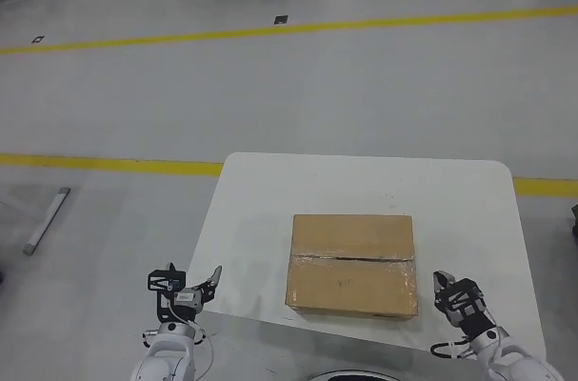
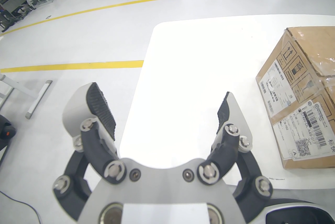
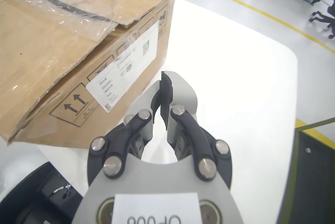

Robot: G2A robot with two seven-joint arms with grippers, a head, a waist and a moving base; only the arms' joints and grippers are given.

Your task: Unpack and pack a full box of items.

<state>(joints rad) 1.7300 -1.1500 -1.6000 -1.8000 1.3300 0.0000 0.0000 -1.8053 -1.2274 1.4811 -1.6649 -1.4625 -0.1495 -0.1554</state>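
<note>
Cardboard shipping box (image 1: 351, 265) sits on the near half of the white table (image 1: 269, 190), a little left of centre. Its top flaps are folded shut. Clear packing tape (image 3: 65, 8) runs along the centre seam, wrinkled and partly lifted. At the right end the far flap's edge (image 3: 130, 23) looks ragged and stands slightly proud. Printed labels are stuck on both end faces.

The left gripper (image 2: 159, 97) hangs at the table's near left corner, well apart from the box. Its jaws are spread wide with nothing between them. The right gripper (image 3: 165, 84) is off the box's near right corner, close but not touching. Its pads are pressed together on nothing.

Unpacking has not begun, so the flaps come first, and that is where trouble is likely. The right claw would have to spread before it could take a flap; pushed in as it is, it would probably only nudge the box. With nothing bracing the box, a pull on a taped flap could drag or tilt the whole carton toward the table's near edge instead of parting the seam. The loose film may also stretch and cling, and the ragged flap edge could tear further if gripped there.
</note>
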